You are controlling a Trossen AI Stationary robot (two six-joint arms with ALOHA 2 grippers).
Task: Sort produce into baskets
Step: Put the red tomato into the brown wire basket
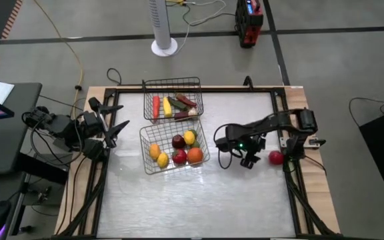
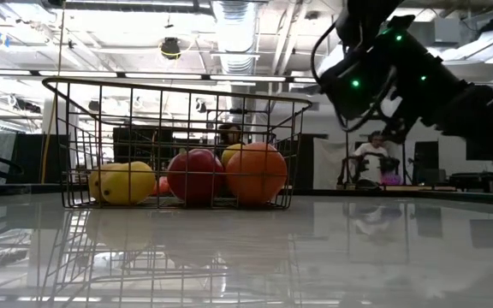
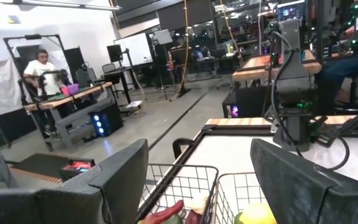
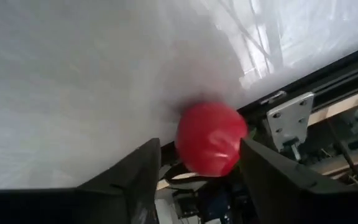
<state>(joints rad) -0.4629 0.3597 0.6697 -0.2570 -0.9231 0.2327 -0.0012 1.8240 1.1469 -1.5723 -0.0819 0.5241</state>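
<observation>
A red apple (image 1: 275, 157) lies on the table by its right edge, and also shows in the right wrist view (image 4: 211, 138). My right gripper (image 1: 250, 160) (image 4: 197, 163) is open just to the left of the apple, pointing at it; its fingers stand short of the apple on either side and touch nothing. The near wire basket (image 1: 174, 148) holds lemons, red apples and an orange (image 2: 255, 173). The far wire basket (image 1: 172, 100) holds long vegetables, red, yellow and dark. My left gripper (image 1: 120, 119) waits open at the table's left edge.
The table's black frame rail and a metal bracket (image 4: 291, 115) run right behind the apple. The two baskets stand one behind the other mid-table, the near one close to my right arm's elbow (image 1: 224, 137). Bare white table (image 1: 199, 200) lies toward the near edge. A person sits far behind the table (image 2: 371, 154).
</observation>
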